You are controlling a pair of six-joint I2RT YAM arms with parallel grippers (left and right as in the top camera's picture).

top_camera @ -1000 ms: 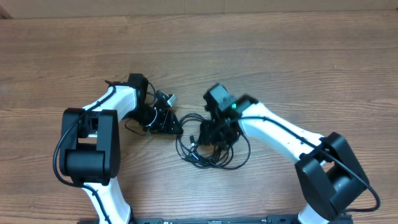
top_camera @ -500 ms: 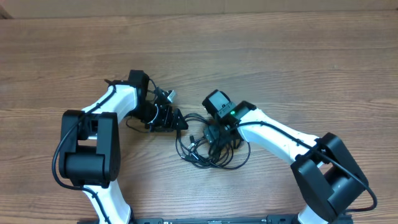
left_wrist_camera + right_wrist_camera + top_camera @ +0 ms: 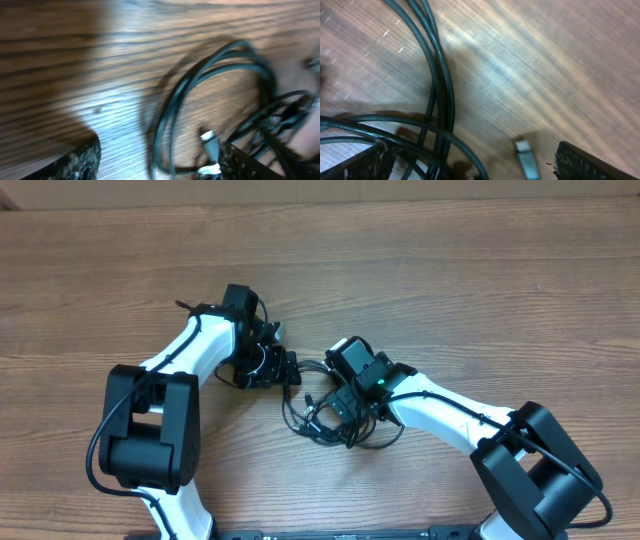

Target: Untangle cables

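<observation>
Thin black flexible cables (image 3: 318, 423) with small silver-tipped plugs are seen lying as one looped bundle on the brown wood-grain bench (image 3: 450, 270), near the front middle, between the two white-and-black arms. The loops are overlapped and not separated.

The left end effector (image 3: 287, 368) is positioned at the upper-left edge of the bundle. In the left wrist view its dark fingers (image 3: 75, 161) are seen spread wide, low over the bench. A doubled cable loop is framed between them, and a silver plug tip (image 3: 209, 141) is seen close to the right-hand finger. Nothing is pinched. The view is blurred, so contact with a strand cannot be told.

The right end effector (image 3: 338, 412) is placed directly over the bundle. In the right wrist view its textured fingers (image 3: 592, 162) are also spread wide. Several strands are run between them, down the left half and curved across by the left-hand finger. A silver connector end (image 3: 524, 156) is seen on the bench just beside the right-hand finger, apart from it. No strand is clamped.
</observation>
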